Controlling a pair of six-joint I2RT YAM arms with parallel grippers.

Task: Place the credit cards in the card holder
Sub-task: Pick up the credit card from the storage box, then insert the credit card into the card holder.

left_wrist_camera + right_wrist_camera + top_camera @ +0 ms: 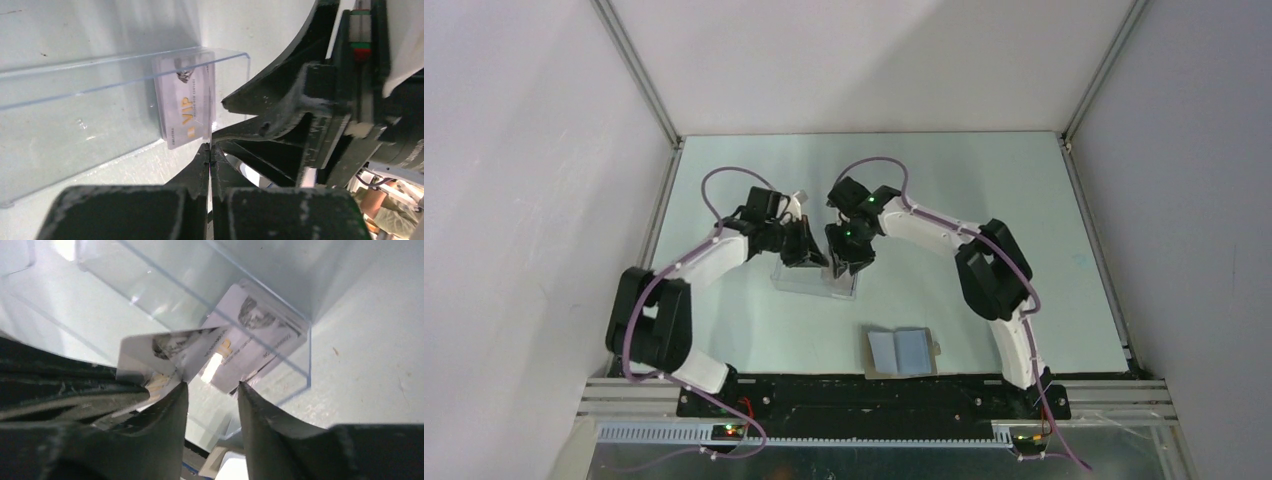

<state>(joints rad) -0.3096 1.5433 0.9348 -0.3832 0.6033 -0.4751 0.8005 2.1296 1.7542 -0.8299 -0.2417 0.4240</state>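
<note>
The card holder (902,352) lies open near the table's front edge, its light blue lining facing up. Several credit cards (185,100) lean stacked in one end of a clear plastic box (814,280); the right wrist view shows the stack (255,345) behind the clear wall. My left gripper (210,146) is shut on one credit card (150,350), pinched by its edge and lifted above the box. My right gripper (210,387) is open right beside that card, its left fingertip (181,390) touching the card's corner. Both grippers (809,255) (849,262) hover close together over the box.
The clear box's walls (300,340) stand directly under both grippers. The right gripper's black body (280,110) fills the right side of the left wrist view, very near my left fingers. Metal frame posts (639,75) edge the table at the back.
</note>
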